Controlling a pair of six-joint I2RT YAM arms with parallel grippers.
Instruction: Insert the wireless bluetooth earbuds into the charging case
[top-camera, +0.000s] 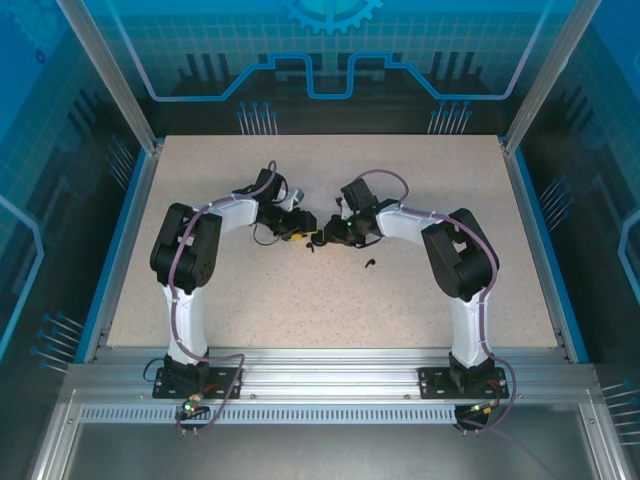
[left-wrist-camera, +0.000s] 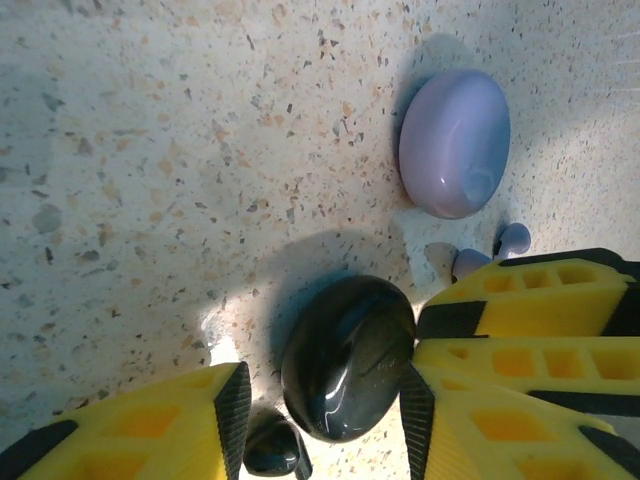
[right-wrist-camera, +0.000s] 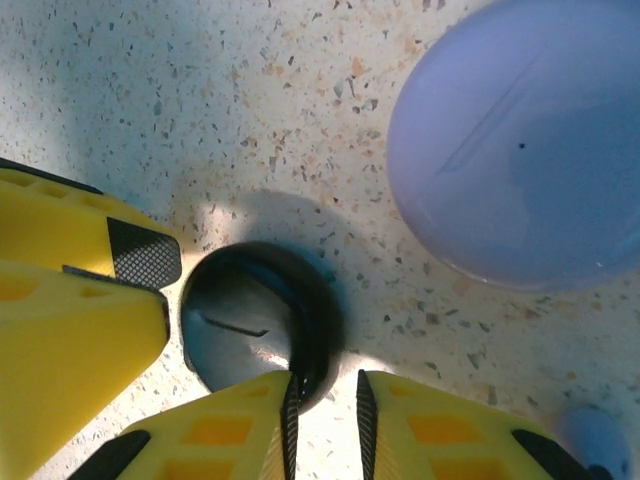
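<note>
Top view, from the near edge: both bases sit on the rail. The left arm (top-camera: 190, 250) and right arm (top-camera: 458, 255) are elbow-out and folded inward, so the wrists meet mid-worktop. A small black piece (top-camera: 371, 264) lies alone on the worktop (top-camera: 250, 320), just nearer than the right wrist and too small to identify. Behind it the left end effector (top-camera: 296, 233) and right end effector (top-camera: 328, 236) sit nose to nose and cover whatever is under them. The wrist cams fill that in. Left wrist: the left end effector is partly open and straddles a glossy black case (left-wrist-camera: 348, 358) that looks closed. The pad at frame right touches the case's side. The other pad stands clear of it, with a black earbud (left-wrist-camera: 272, 445) on the worktop in that gap. The right end effector's yellow fingers (left-wrist-camera: 530, 295) crowd in from the frame's right. They partly hide a lilac earbud (left-wrist-camera: 513, 238), which lies just past them. Beyond that is the lilac case (left-wrist-camera: 455, 142), closed, apart from the black one. Right wrist: the right end effector is nearly closed, with a thin slit showing only bare worktop. Its tips are at the black case's rim, and I cannot tell if they touch. This cam also shows the lid seam on the lilac case. Far side in top view: blue back panel (top-camera: 320, 60).
</note>
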